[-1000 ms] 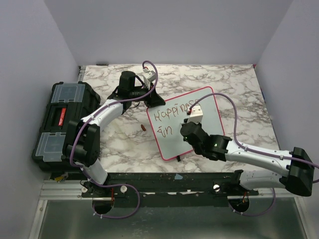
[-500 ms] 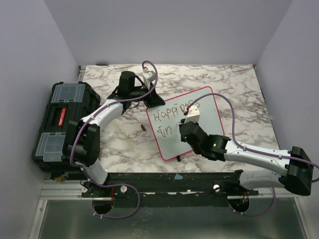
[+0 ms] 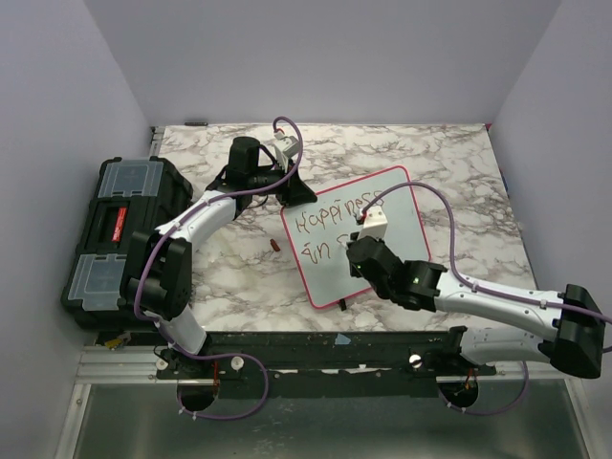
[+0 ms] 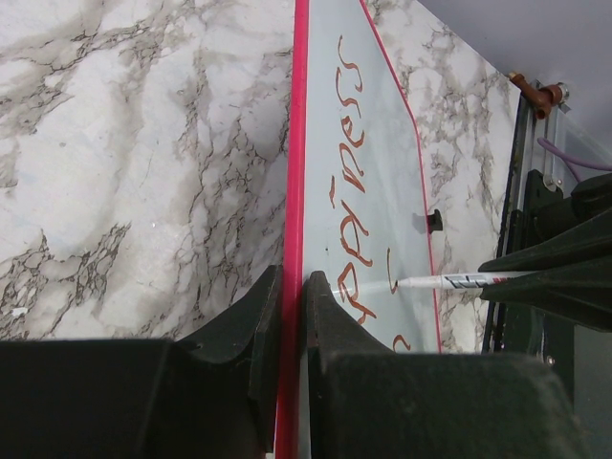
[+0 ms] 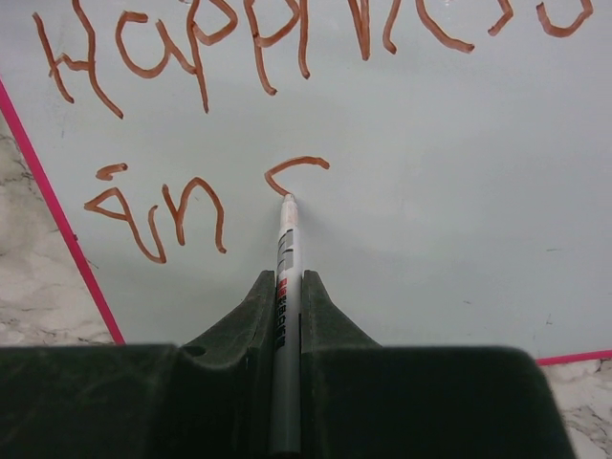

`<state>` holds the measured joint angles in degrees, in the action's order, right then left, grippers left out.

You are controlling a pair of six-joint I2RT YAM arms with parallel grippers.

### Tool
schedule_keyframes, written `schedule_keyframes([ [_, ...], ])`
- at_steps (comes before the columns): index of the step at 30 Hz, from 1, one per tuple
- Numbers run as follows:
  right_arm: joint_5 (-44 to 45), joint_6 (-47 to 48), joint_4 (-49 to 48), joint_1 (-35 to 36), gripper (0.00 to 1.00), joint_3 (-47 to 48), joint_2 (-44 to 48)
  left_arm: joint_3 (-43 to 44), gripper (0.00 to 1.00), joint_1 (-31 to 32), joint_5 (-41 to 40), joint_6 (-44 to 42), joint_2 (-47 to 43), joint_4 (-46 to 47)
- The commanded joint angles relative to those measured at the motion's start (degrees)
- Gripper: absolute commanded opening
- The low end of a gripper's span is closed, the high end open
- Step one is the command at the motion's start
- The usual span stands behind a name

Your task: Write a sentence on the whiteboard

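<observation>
The whiteboard (image 3: 406, 206) is propped at a slant on the table (image 3: 459, 163), its long axis running left to right with the right end farther back. The left gripper (image 4: 294, 277) pinches its pink edge. The right gripper (image 5: 285, 277) clamps a marker (image 5: 286, 239), whose tip touches the sentence (image 3: 337, 212). Since a second ago, only the right wrist has shifted slightly.

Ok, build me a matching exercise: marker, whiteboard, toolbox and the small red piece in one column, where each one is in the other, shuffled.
1. marker
2. whiteboard
3. toolbox
4. small red piece

A. at the left side of the table
B. clamped at its edge by the left gripper
C. lying on the table, left of the whiteboard
D. in the right gripper, tip on the whiteboard

Pairs: 1-D, 2-B, 3-A, 4-C
</observation>
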<state>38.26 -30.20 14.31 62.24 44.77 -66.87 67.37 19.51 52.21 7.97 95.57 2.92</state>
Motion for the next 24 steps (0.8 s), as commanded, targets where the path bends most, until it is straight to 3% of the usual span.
schedule_keyframes([
  [1,3.4,-2.5,6.2,-0.2,0.01,-1.0,0.8,1.6,0.0,-0.2,-2.6,-3.4,-0.3,2.1],
  [18,-9.8,3.3,5.3,-0.2,0.01,-0.6,2.5,1.6,0.0,-0.2,-2.6,-3.5,-0.2,2.0],
  [24,-6.0,3.4,2.7,-0.2,0.01,2.0,-1.1,1.7,0.0,-0.2,-2.6,-3.6,-0.2,2.0],
])
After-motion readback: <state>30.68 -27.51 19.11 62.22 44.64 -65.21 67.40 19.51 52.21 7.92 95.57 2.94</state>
